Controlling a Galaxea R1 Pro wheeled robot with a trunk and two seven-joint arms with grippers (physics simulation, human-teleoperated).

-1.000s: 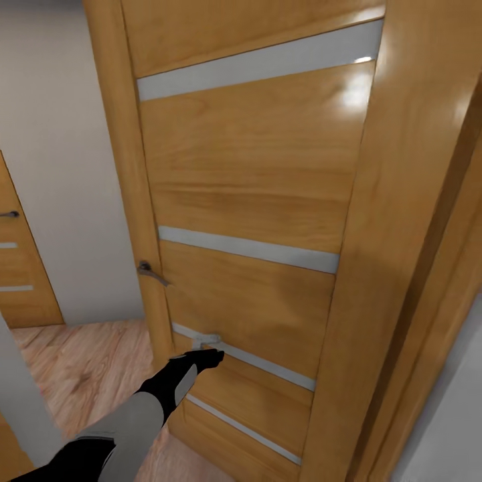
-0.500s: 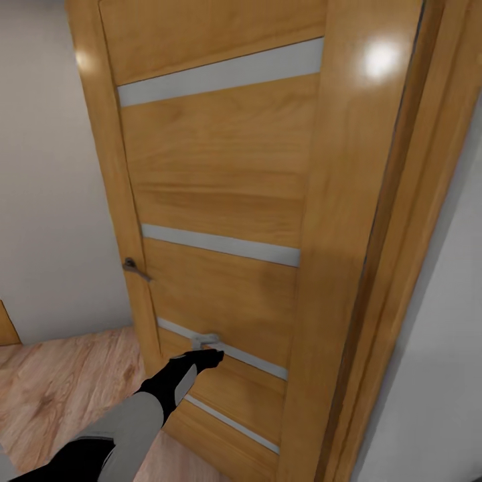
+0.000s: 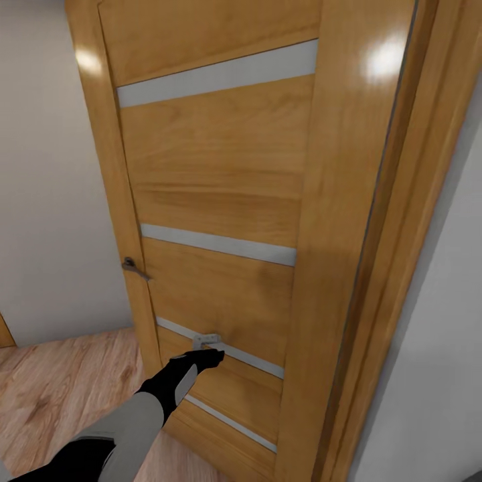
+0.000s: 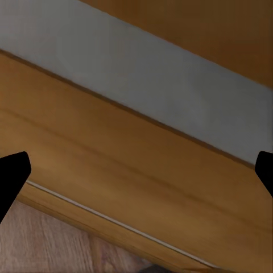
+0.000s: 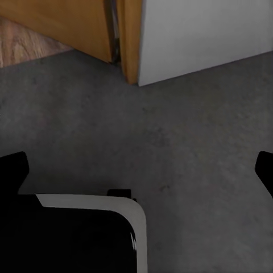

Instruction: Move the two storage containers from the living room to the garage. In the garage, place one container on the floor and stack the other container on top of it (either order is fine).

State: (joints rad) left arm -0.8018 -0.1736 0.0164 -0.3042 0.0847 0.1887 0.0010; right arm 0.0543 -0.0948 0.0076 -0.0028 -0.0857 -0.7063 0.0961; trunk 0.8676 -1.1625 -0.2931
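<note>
1. The left gripper [image 3: 209,358] is held out at arm's length, its tip at or touching the lower part of the wooden door [image 3: 221,187], just below a grey inlay strip [image 3: 227,353]. In the left wrist view its two fingertips sit at the far edges of the picture, so it is spread wide and holds nothing.
2. The right gripper [image 5: 136,170] points down at dark grey speckled concrete floor [image 5: 187,142]; its fingertips are likewise wide apart and empty.
3. Beyond the arm, the door stands ajar, its lever handle [image 3: 134,268] on the free edge at the left, with light wood-plank flooring [image 3: 60,388] past it.
4. Neither storage container is in sight, so I cannot tell where they are.
5. My judgement: the robot is in transit at the doorway, pushing the door aside. Next it needs a steady push on the panel, then a drive through without clipping the frame [image 3: 375,268].
</note>
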